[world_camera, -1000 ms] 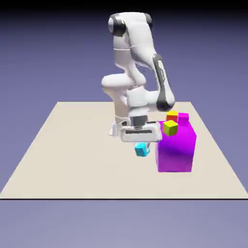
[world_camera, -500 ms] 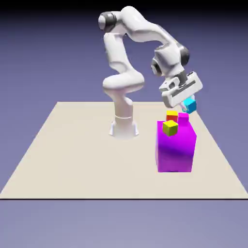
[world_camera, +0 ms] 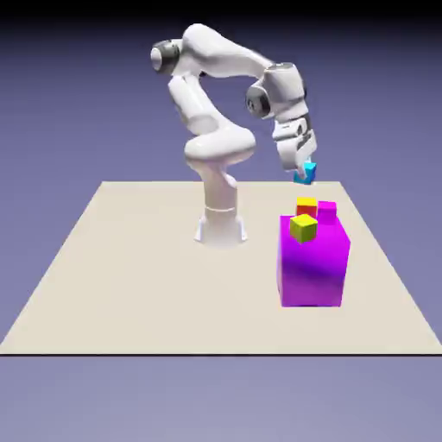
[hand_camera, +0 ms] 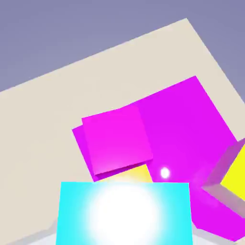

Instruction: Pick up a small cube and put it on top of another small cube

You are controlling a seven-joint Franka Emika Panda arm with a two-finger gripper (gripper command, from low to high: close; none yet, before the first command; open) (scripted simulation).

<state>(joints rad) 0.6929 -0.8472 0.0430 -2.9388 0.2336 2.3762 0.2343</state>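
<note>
My gripper (world_camera: pixel 303 170) is shut on the small cyan cube (world_camera: pixel 306 173) and holds it in the air above the back of the big magenta block (world_camera: pixel 315 263). In the hand view the cyan cube (hand_camera: pixel 124 213) fills the bottom edge and hides both fingertips. Below it lie a small magenta cube (hand_camera: pixel 117 141) and the yellow top of another small cube (hand_camera: pixel 131 176), partly covered by the cyan one. In the exterior view that orange-and-yellow cube (world_camera: pixel 306 206) and the small magenta cube (world_camera: pixel 327 209) sit side by side at the block's far edge.
An olive-yellow cube (world_camera: pixel 304 227) rests on the front of the magenta block's top, and shows in the hand view as a yellow cube (hand_camera: pixel 237 177) at the right edge. The beige table (world_camera: pixel 129 276) spreads around the block, with the robot's base (world_camera: pixel 220 226) behind.
The gripper has carried the cyan cube from low beside the block's left face up over the block. In the last half second it shifted left and turned more upright.
</note>
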